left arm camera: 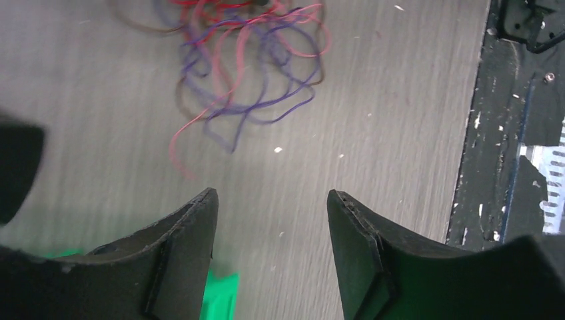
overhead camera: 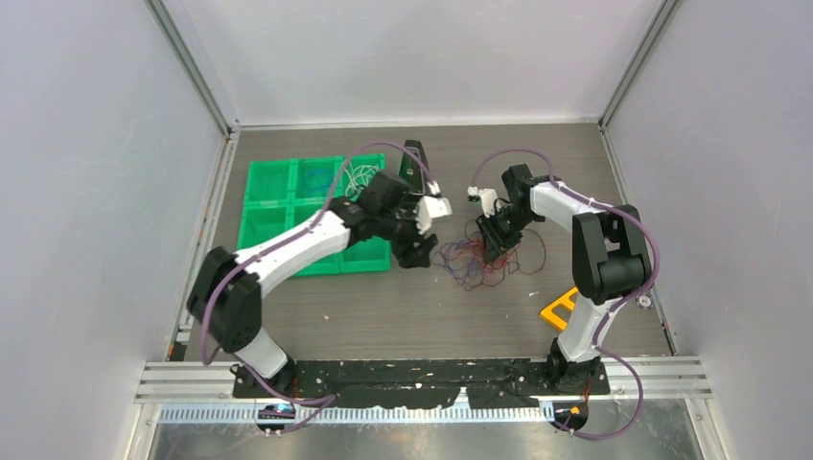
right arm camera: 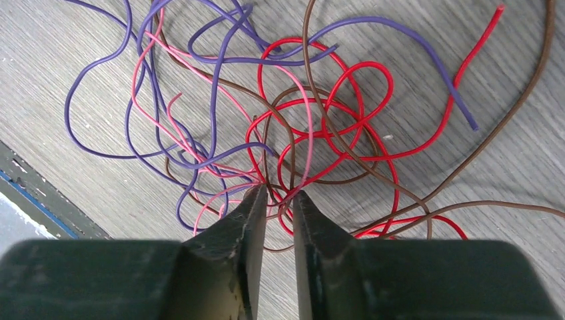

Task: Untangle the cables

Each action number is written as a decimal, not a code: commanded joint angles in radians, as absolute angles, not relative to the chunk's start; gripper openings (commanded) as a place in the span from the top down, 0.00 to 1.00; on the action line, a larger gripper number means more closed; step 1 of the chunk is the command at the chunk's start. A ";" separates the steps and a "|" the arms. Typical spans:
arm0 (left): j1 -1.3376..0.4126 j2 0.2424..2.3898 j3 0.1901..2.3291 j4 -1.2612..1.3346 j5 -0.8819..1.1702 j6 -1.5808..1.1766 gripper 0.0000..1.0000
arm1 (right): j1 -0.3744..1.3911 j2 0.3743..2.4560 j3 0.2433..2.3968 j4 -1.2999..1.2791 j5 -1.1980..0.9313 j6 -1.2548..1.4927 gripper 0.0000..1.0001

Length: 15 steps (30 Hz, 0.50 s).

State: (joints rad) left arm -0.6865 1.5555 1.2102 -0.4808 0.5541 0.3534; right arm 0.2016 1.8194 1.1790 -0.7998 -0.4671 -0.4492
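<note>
Top view: your left arm (overhead camera: 288,251) runs from its base at 7 o'clock, folds at the elbow and stretches toward 2 o'clock, the wrist turned down toward 5 o'clock. Wrist view: your left gripper (left arm camera: 272,199) has its jaws standing well apart. Your right arm (overhead camera: 602,259) runs from its base at 5 o'clock, bends toward 10 o'clock, then angles down toward 7 o'clock. Your right gripper (right arm camera: 280,195) has its jaws almost together, with only a narrow gap between them.

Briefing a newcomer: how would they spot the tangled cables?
On the wood-grain table, look right of the green tray, beneath the right gripper. The cables are hair-thin red, purple, pink and brown loops, unlike the arms' thick purple hoses.
</note>
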 commanded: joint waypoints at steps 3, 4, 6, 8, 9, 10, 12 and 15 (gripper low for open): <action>-0.777 1.727 1.332 -0.371 0.523 0.331 0.40 | 0.206 1.810 1.192 -0.813 -0.496 -0.450 0.81; -0.781 1.768 1.351 -0.372 0.496 0.322 0.41 | 0.206 1.810 1.190 -0.812 -0.494 -0.452 0.82; -0.784 1.813 1.378 -0.375 0.444 0.310 0.42 | 0.205 1.810 1.185 -0.812 -0.491 -0.455 0.84; -0.787 1.849 1.397 -0.382 0.380 0.306 0.42 | 0.206 1.804 1.179 -0.811 -0.490 -0.456 0.85; -0.787 1.862 1.408 -0.389 0.356 0.302 0.42 | 0.207 1.803 1.177 -0.811 -0.489 -0.457 0.85; -0.787 1.877 1.419 -0.396 0.334 0.299 0.42 | 0.206 1.800 1.171 -0.811 -0.490 -0.457 0.85; -0.792 1.906 1.445 -0.426 0.305 0.289 0.42 | 0.206 1.794 1.166 -0.810 -0.488 -0.457 0.86; -0.809 1.947 1.480 -0.478 0.293 0.277 0.43 | 0.206 1.788 1.162 -0.807 -0.481 -0.458 0.88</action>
State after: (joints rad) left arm -0.7898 1.9133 1.4105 -0.4389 0.3561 0.3027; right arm 0.2016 1.8194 1.1709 -0.8013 -0.4732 -0.4473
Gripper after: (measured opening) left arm 0.575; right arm 0.132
